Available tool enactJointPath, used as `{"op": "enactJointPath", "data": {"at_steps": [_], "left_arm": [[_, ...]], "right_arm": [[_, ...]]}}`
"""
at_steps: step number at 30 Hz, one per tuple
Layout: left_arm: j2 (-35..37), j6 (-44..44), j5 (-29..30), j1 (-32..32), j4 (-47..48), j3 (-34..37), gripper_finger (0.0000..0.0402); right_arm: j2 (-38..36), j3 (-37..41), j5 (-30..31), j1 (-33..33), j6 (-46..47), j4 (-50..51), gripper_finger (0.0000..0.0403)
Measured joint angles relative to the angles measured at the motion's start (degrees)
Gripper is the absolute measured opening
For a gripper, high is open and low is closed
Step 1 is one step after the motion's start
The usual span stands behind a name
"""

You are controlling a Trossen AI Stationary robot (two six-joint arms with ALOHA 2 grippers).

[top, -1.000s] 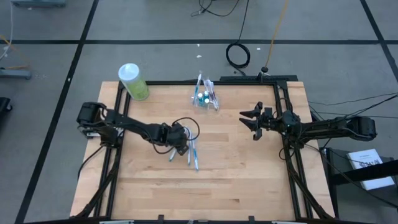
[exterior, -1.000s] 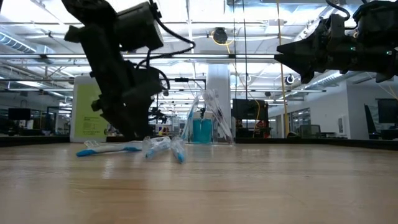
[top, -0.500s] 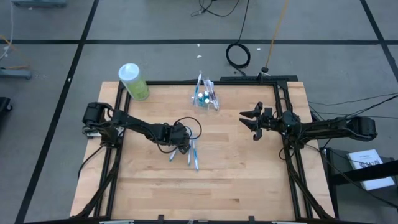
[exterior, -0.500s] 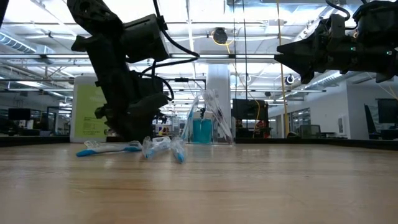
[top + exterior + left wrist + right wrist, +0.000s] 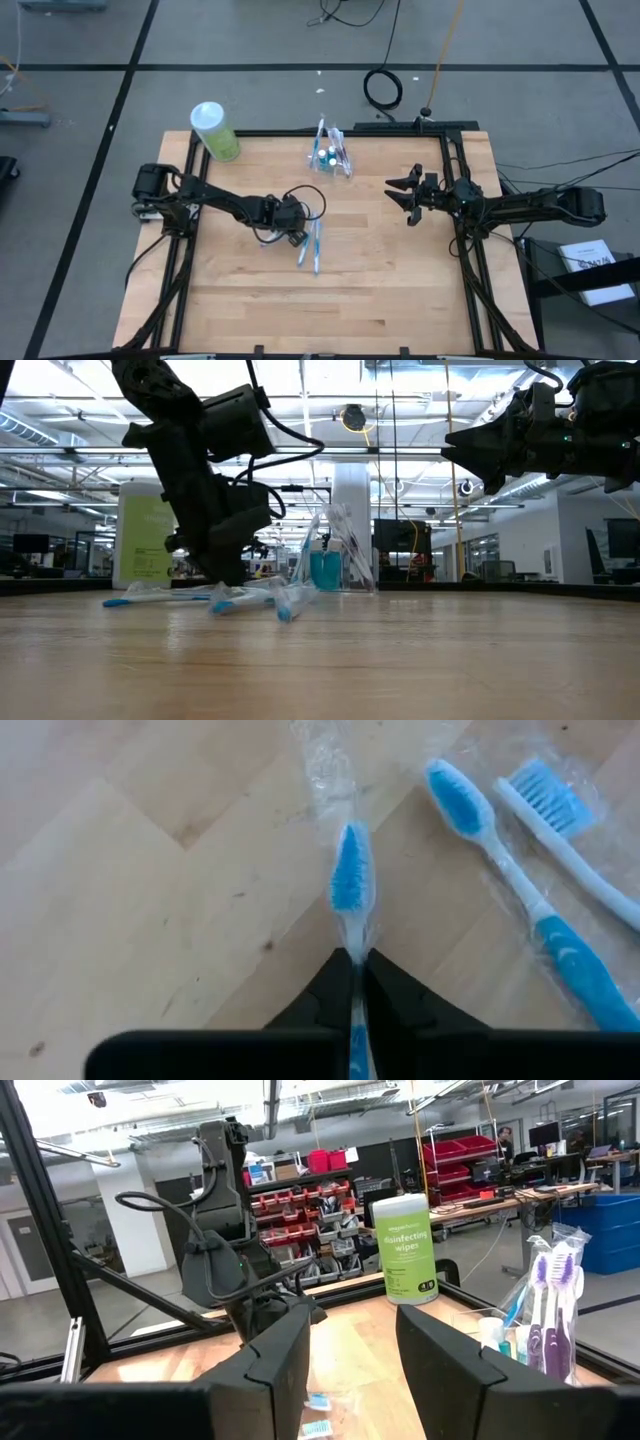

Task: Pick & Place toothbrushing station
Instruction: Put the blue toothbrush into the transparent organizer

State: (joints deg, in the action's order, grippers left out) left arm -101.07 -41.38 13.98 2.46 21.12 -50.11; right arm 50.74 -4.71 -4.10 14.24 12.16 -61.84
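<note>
Nearest the front of the table (image 5: 380, 300), well short of the clear cup (image 5: 326, 160), three wrapped blue toothbrushes lie loose on the wood. The left gripper (image 5: 292, 236) is down on them, its fingers (image 5: 330, 995) pressed together, pinching the handle of one wrapped toothbrush (image 5: 348, 880); the two others (image 5: 520, 900) lie just beside it, untouched. The pinched brush looks barely off the table, if lifted at all. Farther back, the clear cup already holds purple and white toothbrushes and small tubes (image 5: 555, 1295). The right gripper (image 5: 408, 196) waits in the air to the cup's right, fingers spread and empty. As a judgement: partly done, with three brushes left to carry.
</note>
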Motion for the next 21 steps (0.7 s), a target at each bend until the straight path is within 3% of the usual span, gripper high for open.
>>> {"op": "enactJointPath", "data": {"at_steps": [4, 11, 16, 21], "left_arm": [[4.5, 3.5, 3.4, 0.7, 1.0, 0.4, 0.0011], [21.0, 12.1, 15.9, 5.3, -1.6, 0.3, 0.0006], [32.7, 23.0, 23.4, 10.6, -11.1, 0.2, 0.0005], [38.2, 36.9, 24.4, 14.9, -21.8, 0.2, 0.0006]], "right_arm": [[0.0, 0.0, 0.0, 0.0, 0.0, 0.0, 0.0141], [0.0, 0.0, 0.0, 0.0, 0.1, -0.1, 0.0141], [0.0, 0.0, 0.0, 0.0, 0.0, 0.0, 0.0141], [0.0, 0.0, -0.1, 0.0, 0.0, 0.0, 0.0141]]}}
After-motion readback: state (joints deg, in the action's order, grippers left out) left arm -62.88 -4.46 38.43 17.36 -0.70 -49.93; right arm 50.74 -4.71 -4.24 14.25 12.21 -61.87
